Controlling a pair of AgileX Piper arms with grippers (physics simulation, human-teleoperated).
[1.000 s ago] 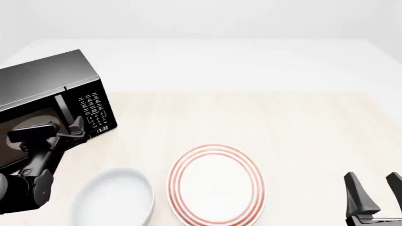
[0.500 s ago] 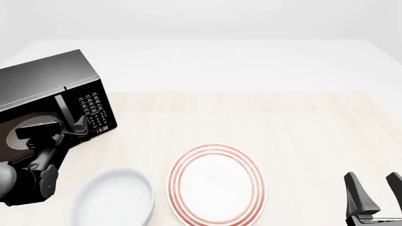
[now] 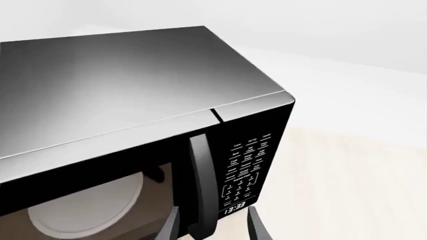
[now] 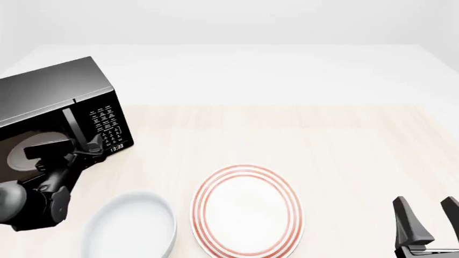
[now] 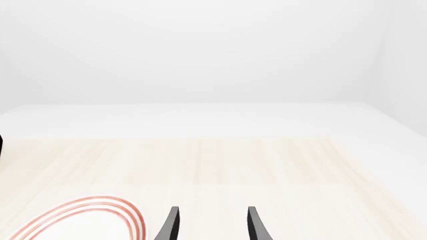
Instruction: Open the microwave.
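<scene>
Two grippers: left gripper (image 3: 212, 226) at the microwave door, right gripper (image 4: 428, 217) well apart, low over bare table (image 4: 344, 145).
Left gripper: fingers spread, one either side of the vertical bar handle (image 3: 200, 180); whether they touch it is unclear.
Right gripper: fingers apart, holding nothing.
Microwave (image 4: 54, 102): black, directly ahead of the left gripper; door looks closed, clock display (image 3: 233, 210) just beside the fingertip.
Turntable (image 3: 87, 205): pale, behind the window.
Red-rimmed plate (image 4: 246, 210): between the grippers.
White bowl (image 4: 129, 228): just beside the left arm.
</scene>
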